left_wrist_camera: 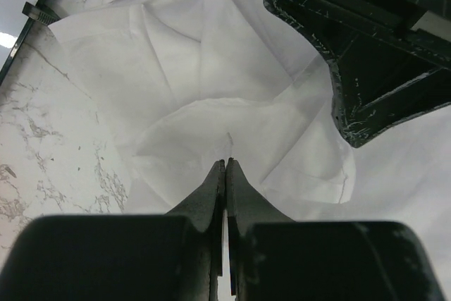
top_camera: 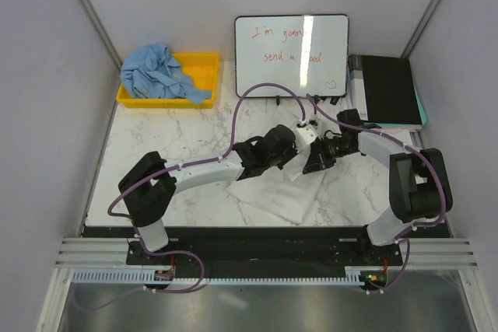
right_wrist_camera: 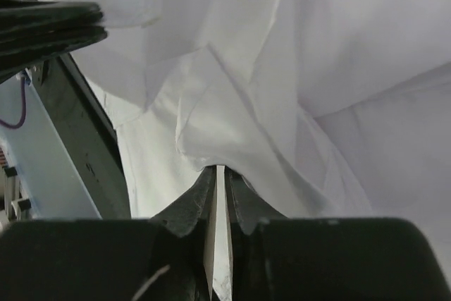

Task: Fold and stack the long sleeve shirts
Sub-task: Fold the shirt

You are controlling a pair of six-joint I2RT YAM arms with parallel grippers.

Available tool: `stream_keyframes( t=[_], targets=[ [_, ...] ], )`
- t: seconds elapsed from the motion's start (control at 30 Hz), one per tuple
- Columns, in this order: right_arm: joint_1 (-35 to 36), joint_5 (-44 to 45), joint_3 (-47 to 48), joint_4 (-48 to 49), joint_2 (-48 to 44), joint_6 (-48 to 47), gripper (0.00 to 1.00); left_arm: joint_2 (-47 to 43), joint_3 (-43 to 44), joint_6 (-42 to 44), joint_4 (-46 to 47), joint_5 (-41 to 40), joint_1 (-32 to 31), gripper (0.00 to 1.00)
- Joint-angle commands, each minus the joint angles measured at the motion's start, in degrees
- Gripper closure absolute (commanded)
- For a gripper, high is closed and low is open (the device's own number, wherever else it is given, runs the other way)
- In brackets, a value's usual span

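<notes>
White shirt (left_wrist_camera: pixel 211 82): soft matt cloth

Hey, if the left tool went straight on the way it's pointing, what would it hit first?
The white shirt: the left tool is shut with cloth bunched at its tips, and more folds lie straight ahead. Depth beyond them is unclear.
</notes>
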Motion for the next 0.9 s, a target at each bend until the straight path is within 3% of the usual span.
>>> stream_keyframes(
  t=[0.0, 0.1, 0.23, 0.3, 0.47, 0.57, 0.6, 0.63, 0.77, 0.87],
  targets=[
    [0.03, 3.42, -5.96, 24.16, -4.61, 18.65, 0.83, -2.51, -0.12, -3.45, 3.10, -0.50, 0.21, 0.96],
    [0.03, 9.47, -9.13, 33.76, -6.81, 26.23, 0.82, -2.42, -0.12, -3.46, 3.10, -0.15, 0.21, 0.95],
    [0.30, 15.21, -8.35, 33.87, -6.11, 25.98, 0.77, -2.34, 0.05, -3.28, 3.54, 0.03, 0.29, 0.94],
    [0.30, 15.74, -8.96, 36.58, -6.81, 27.54, 0.69, -2.25, 0.05, -3.28, 3.54, 0.64, 0.29, 0.94],
    [0.47, 17.41, -8.88, 37.13, -7.43, 29.23, 0.68, -1.99, -0.04, -3.89, 3.89, 2.30, 0.29, 0.91],
    [-1.19, 16.63, -7.73, 34.48, -8.83, 27.30, 0.63, -1.20, 0.14, -4.24, 3.28, 7.38, 0.21, 0.69],
    [-1.89, 16.62, -7.30, 32.91, -9.88, 26.68, 0.61, -1.19, 0.14, -4.24, 2.58, 8.72, 0.21, 0.51],
    [-3.38, 16.54, -5.81, 30.46, -10.24, 25.03, 0.58, -1.80, -0.30, -5.20, 1.79, 10.12, 0.55, 0.45],
    [-5.85, 18.11, -2.11, 23.68, -10.86, 18.96, 0.48, -6.28, -1.44, -5.13, -4.95, 18.19, 5.20, 0.36],
    [-5.77, 18.12, -1.14, 21.39, -9.81, 15.79, 0.47, -8.48, -2.05, 2.85, -11.29, 30.38, 10.57, 0.36]
  ],
)
